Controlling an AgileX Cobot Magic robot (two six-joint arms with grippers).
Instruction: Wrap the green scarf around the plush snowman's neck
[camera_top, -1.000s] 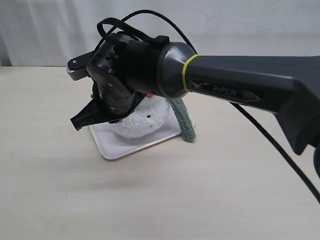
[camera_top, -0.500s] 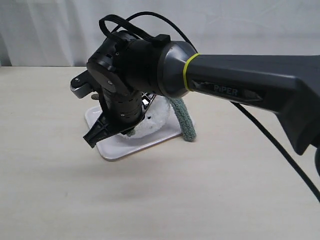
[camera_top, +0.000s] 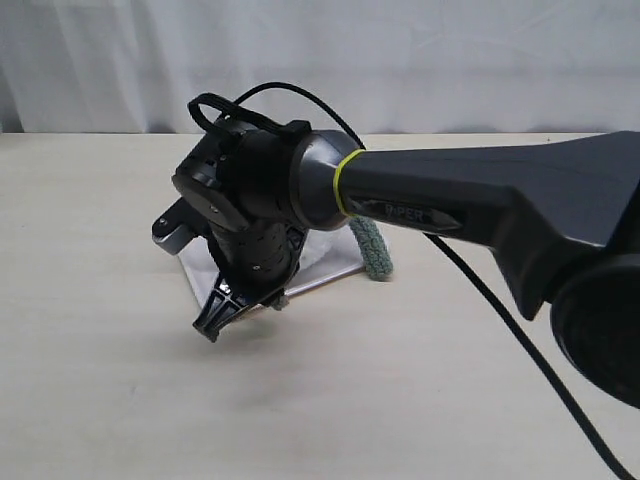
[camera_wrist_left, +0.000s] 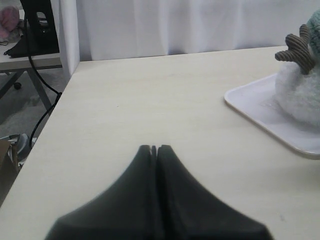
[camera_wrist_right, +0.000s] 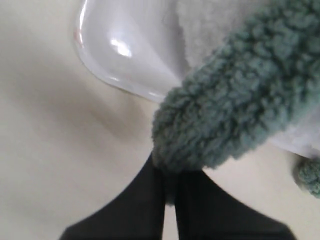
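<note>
My right arm reaches across from the right, and its wrist hides the plush snowman in the exterior view. The right gripper (camera_top: 213, 322) (camera_wrist_right: 170, 167) hangs just off the tray's front corner, shut on one end of the green scarf (camera_wrist_right: 240, 100). Another stretch of the scarf (camera_top: 372, 250) drops off the tray's right side. The right wrist view shows white snowman fur (camera_wrist_right: 210, 25) behind the scarf. In the left wrist view the snowman (camera_wrist_left: 300, 92) sits on the tray with a brown branch arm (camera_wrist_left: 296, 50) raised. The left gripper (camera_wrist_left: 154, 148) is shut and empty, a short way from the tray.
The white tray (camera_top: 330, 262) (camera_wrist_left: 260, 110) (camera_wrist_right: 125, 50) lies on a pale wooden table. The table's left edge (camera_wrist_left: 65, 85) drops off to a floor with cables and a stand. A white curtain closes the back.
My right gripper has swung down and forward from over the snowman to the tray's front corner, carrying the scarf end. The arm now covers the snowman.
</note>
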